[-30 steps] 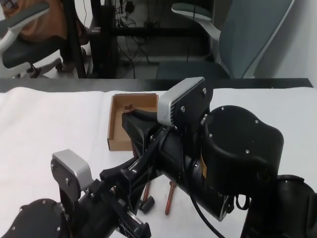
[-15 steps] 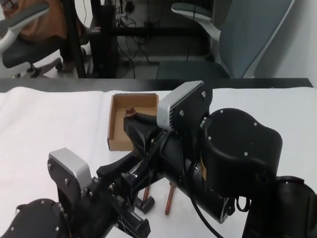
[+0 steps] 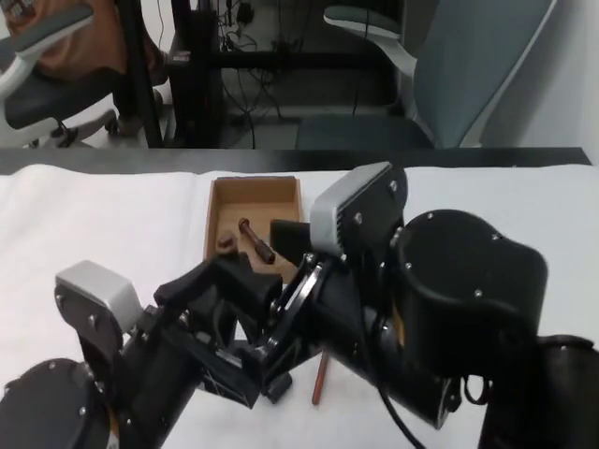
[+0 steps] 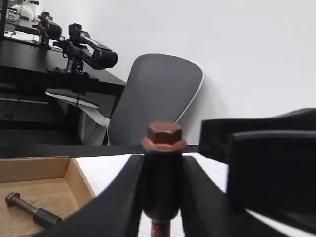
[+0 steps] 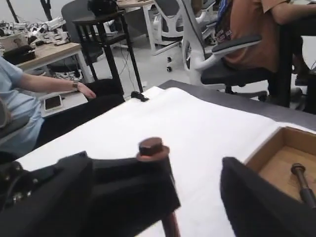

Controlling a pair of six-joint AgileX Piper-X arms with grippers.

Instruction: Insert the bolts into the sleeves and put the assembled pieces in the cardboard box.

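Bolt (image 4: 164,134) in its dark sleeve (image 4: 162,197) stands upright, pinched between the closed left gripper (image 4: 163,173) near the cardboard box (image 4: 79,178), its threaded end cut off; whether the right gripper (image 4: 256,144) is open, I cannot tell.

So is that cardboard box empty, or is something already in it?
Not empty: a bolt with a dark sleeve on its end lies inside the cardboard box.

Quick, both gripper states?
Left gripper: closed on the sleeve, bolt through it.
Right gripper: open, holding nothing.
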